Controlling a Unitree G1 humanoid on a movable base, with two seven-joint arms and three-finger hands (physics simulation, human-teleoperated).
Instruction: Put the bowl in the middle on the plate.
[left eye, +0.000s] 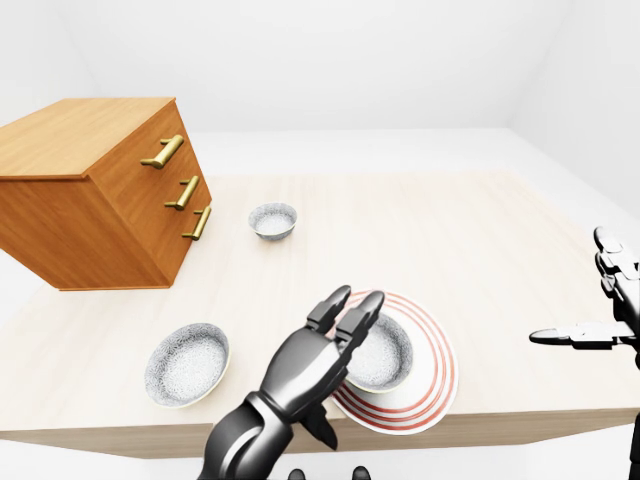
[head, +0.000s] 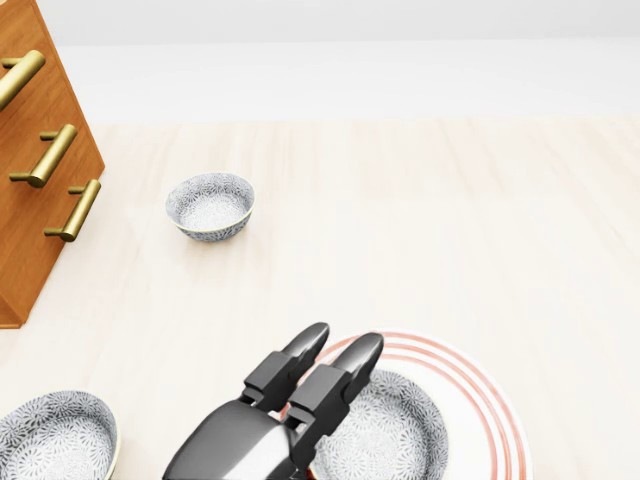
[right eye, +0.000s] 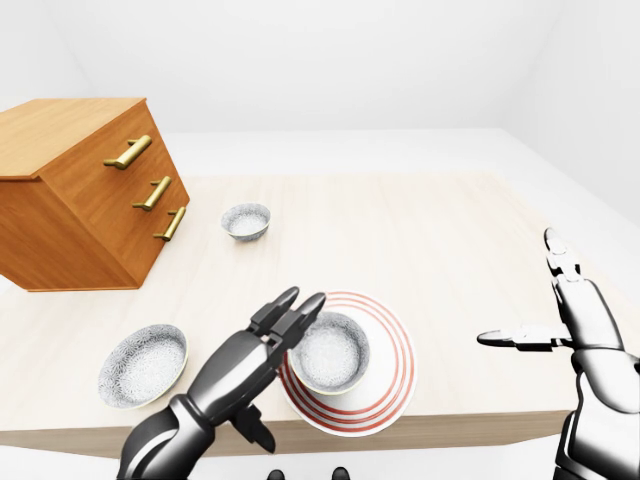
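The robot's dark metallic left hand (right eye: 262, 350) reaches up from the bottom of the right-eye view with its fingers (head: 335, 375) stretched straight and unclenched; they lie along the nine o'clock edge of the speckled grey-and-white ceramic bowl (right eye: 329, 352), touching or just beside its rim, closed round nothing. That looks like a hand that has let go, since the bowl sits upright inside the white round plate with red concentric rings (right eye: 388, 385), a little toward the plate's nine o'clock side, so the task appears done or nearly so. Out from there, a second speckled bowl (left eye: 187, 363) rests on the pale wooden table (left eye: 450, 250) at about nine o'clock of the plate, well apart; a smaller-looking third speckled bowl (head: 210, 205) stands at about eleven o'clock, near the orange-brown wooden drawer cabinet with brass handles (left eye: 85, 200). The right hand (right eye: 560, 325) hangs spread at three o'clock, off the table's edge, empty; probably just kept clear.
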